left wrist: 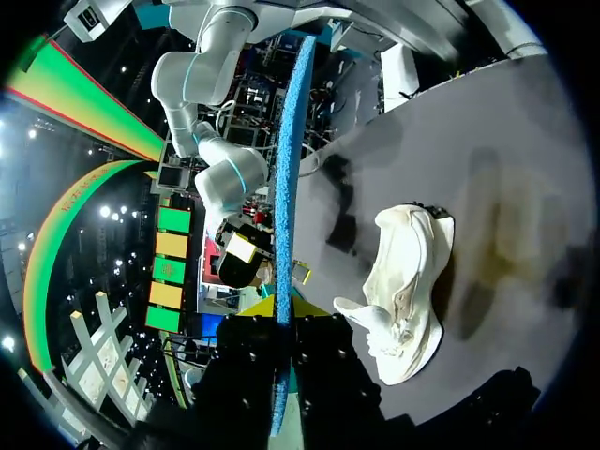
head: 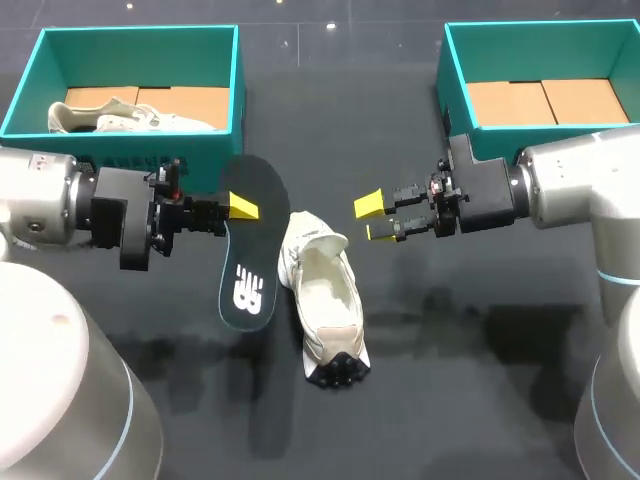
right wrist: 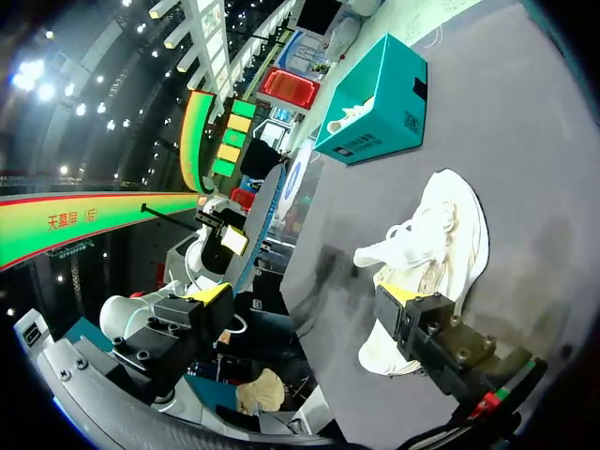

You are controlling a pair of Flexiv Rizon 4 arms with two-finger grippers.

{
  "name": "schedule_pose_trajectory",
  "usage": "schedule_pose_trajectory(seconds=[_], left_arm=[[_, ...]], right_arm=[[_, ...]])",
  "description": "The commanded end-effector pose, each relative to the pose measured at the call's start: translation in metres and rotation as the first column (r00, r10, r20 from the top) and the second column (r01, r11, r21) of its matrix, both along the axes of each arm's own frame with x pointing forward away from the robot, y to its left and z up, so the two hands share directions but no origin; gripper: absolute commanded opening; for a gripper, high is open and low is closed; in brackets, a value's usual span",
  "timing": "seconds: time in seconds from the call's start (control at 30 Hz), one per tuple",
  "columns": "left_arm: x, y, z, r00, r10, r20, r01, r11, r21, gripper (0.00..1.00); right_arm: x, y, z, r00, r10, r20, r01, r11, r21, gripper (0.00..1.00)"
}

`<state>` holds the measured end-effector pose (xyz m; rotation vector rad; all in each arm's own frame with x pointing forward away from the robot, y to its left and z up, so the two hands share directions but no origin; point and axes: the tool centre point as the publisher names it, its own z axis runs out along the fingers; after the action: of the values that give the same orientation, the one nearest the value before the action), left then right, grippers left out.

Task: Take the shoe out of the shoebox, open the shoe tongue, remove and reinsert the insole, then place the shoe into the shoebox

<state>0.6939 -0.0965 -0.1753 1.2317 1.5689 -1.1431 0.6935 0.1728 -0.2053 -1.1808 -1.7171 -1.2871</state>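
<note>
My left gripper (head: 238, 208) is shut on the edge of a dark insole (head: 248, 285) with a white logo, holding it above the table left of the shoe. In the left wrist view the insole (left wrist: 286, 178) shows edge-on, blue, rising from between the fingers of the left gripper (left wrist: 281, 317). The cream shoe (head: 325, 290) lies on the table with its tongue pulled up; it also shows beside the left gripper (left wrist: 405, 281) and ahead of the right one (right wrist: 441, 239). My right gripper (head: 372, 218) hangs open and empty just right of the shoe's toe end, its fingers (right wrist: 211, 294) wide apart.
A teal shoebox (head: 236, 95) at the back left holds another pale shoe (head: 120, 118). A second teal box (head: 445, 85) at the back right shows only its cardboard floor. The left box (right wrist: 375, 103) also appears beyond the shoe in the right wrist view.
</note>
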Motion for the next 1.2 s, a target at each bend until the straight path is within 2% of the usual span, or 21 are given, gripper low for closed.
schedule_pose_trajectory(seconds=[0.03,0.13,0.87,0.93,1.07,1.2], left_arm=[[-0.013,0.006,0.006,1.0,0.003,-0.013,-0.002,1.0,0.028,0.0],[-0.018,0.007,0.006,0.999,-0.024,-0.027,0.026,0.998,0.049,0.0],[-0.018,0.007,0.006,0.999,-0.02,-0.035,0.022,0.998,0.062,0.0],[-0.032,0.005,0.005,0.999,-0.007,-0.051,0.009,0.999,0.044,0.0],[-0.063,0.001,0.007,0.998,0.018,-0.067,-0.015,0.999,0.043,0.0],[-0.087,-0.004,0.004,0.994,0.032,-0.109,-0.026,0.998,0.054,0.0]], right_arm=[[-0.005,-0.006,0.007,0.998,0.052,0.026,-0.049,0.994,-0.097,1.0],[-0.007,-0.006,0.002,0.995,0.084,0.049,-0.075,0.985,-0.153,1.0],[-0.007,-0.006,0.002,0.995,0.084,0.049,-0.075,0.985,-0.153,1.0],[-0.015,-0.011,-0.001,0.988,0.137,0.065,-0.121,0.971,-0.206,1.0],[-0.03,-0.022,-0.007,0.968,0.212,0.133,-0.18,0.959,-0.22,1.0],[-0.039,-0.036,-0.012,0.951,0.254,0.176,-0.197,0.937,-0.287,1.0]])
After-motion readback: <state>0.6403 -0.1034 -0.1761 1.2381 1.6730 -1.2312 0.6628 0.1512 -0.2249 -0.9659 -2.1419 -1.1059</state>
